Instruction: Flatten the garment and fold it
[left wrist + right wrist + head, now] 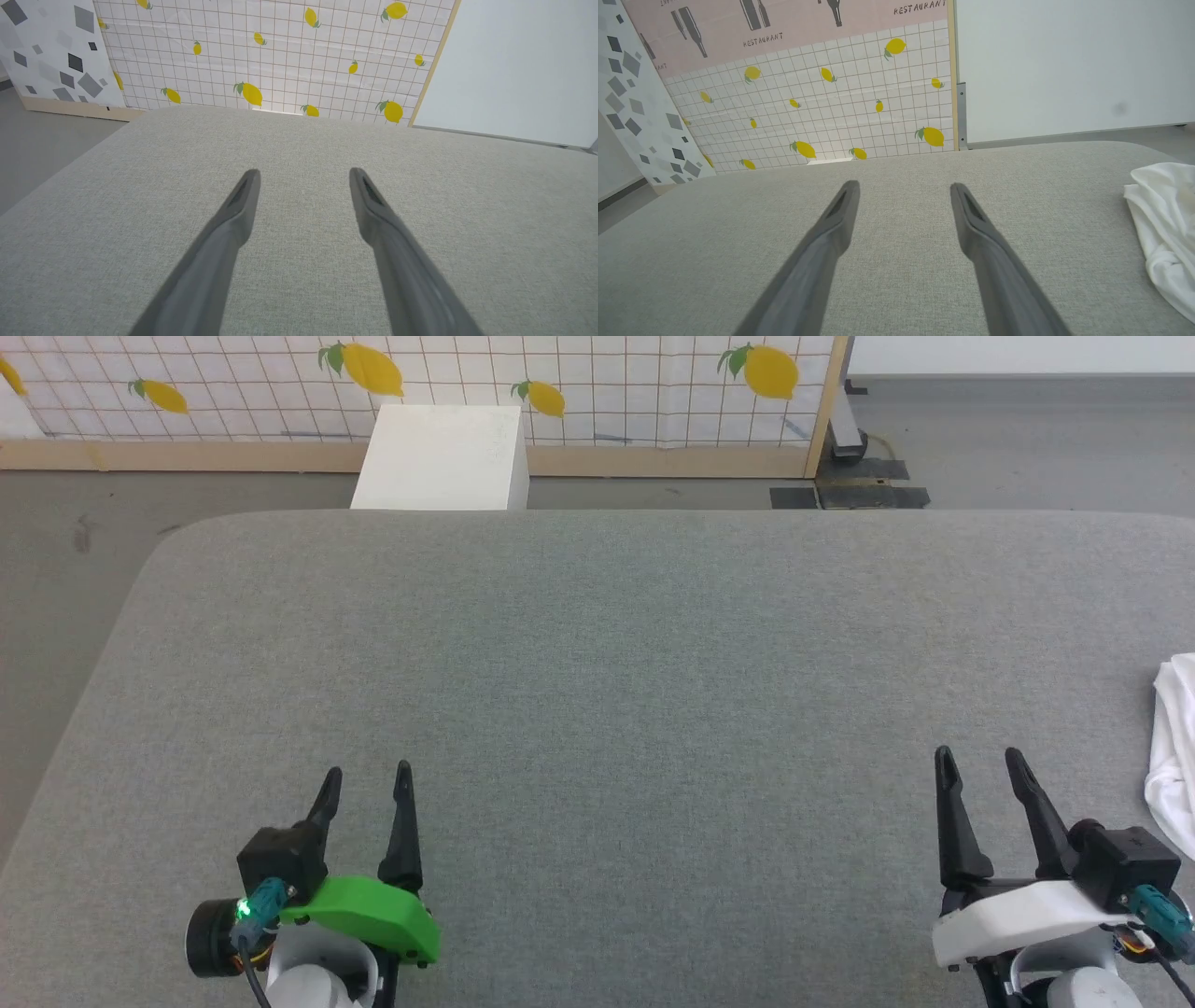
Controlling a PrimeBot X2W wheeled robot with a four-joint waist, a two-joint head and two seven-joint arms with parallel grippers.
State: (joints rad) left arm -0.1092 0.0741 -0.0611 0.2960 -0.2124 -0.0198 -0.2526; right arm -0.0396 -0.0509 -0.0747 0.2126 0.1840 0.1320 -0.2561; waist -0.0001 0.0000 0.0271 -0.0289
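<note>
Over on the right side of the grey desk (597,644), our white garment (1178,756) lies in a crumpled heap, near our right claw (978,752) and well apart from our left claw (369,768). Both claws are spread wide with nothing in them. To start well, we think we should reach the right claw over, pinch one edge of the cloth, and pull it gently to the middle so we have room to spread it flat.

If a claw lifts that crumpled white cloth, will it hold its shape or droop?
It would probably droop: the garment lies crumpled in soft folds. Likely light, as the fabric looks thin. Pushed across the textured table, it may bunch.
</note>
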